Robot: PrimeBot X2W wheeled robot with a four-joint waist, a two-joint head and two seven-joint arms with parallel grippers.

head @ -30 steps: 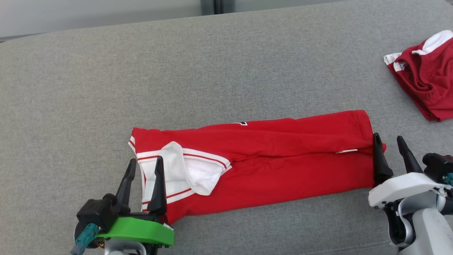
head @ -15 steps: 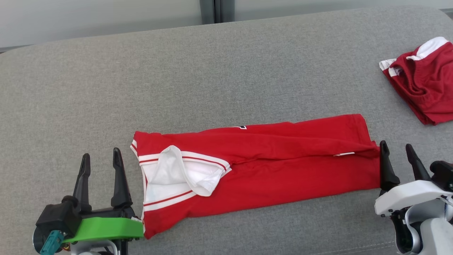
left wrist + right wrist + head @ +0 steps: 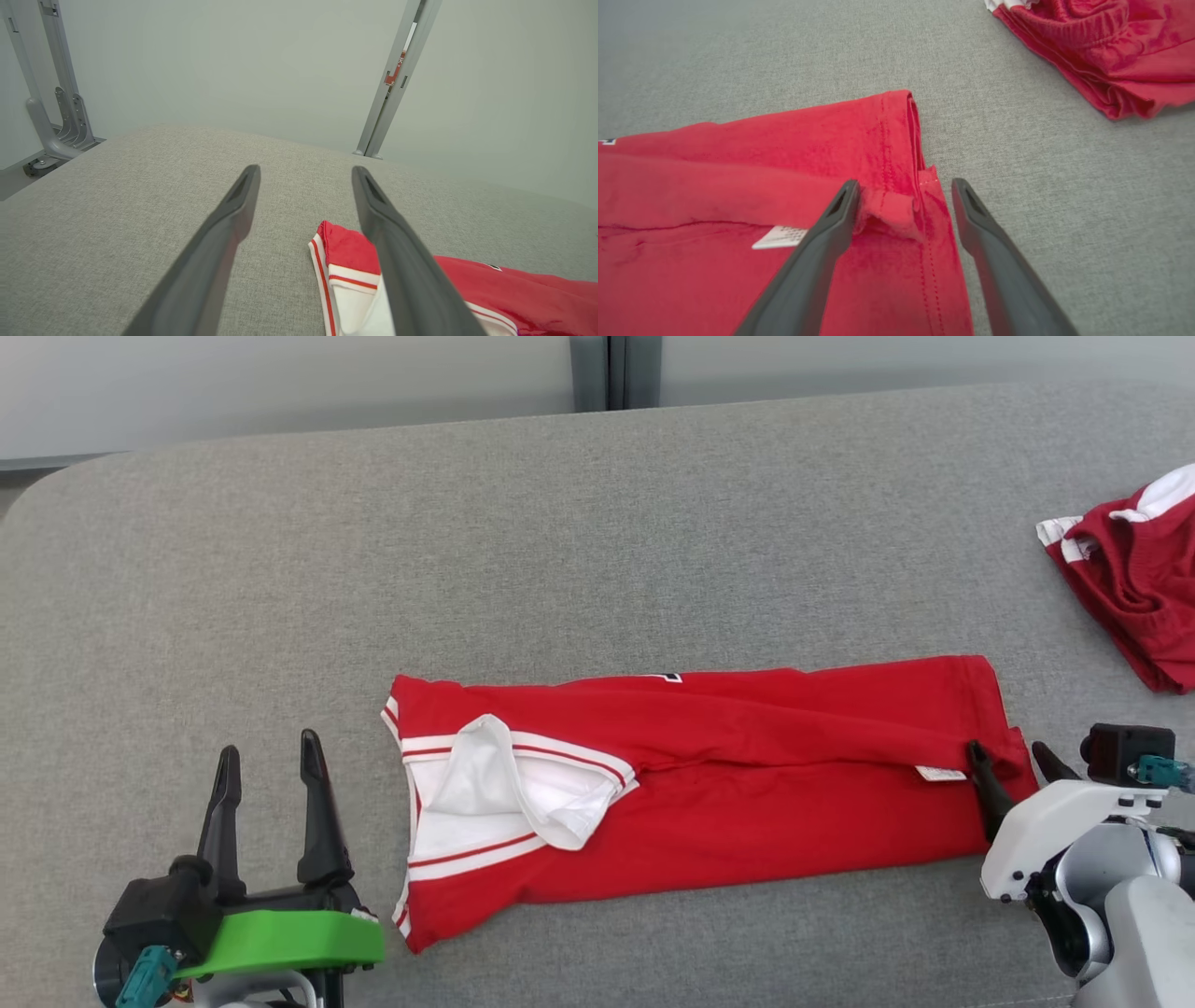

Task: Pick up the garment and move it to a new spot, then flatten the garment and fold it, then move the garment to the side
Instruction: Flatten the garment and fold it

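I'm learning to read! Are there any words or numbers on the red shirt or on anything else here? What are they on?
White tag on the red garment: tiny grey print, too small to read.
Black-and-white mark at the garment's far edge: mostly folded under, unreadable.
Red sticker on the grey post: too blurred to read.
So there are no words or numbers I can actually read.

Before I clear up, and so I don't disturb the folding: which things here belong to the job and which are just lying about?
Part of the job:
long-folded red shirt
left gripper, open, beside its collar end
right gripper, open, astride its hem end
grey cushion underneath

Just lying about:
crumpled red garment, far right
metal post behind the cushion
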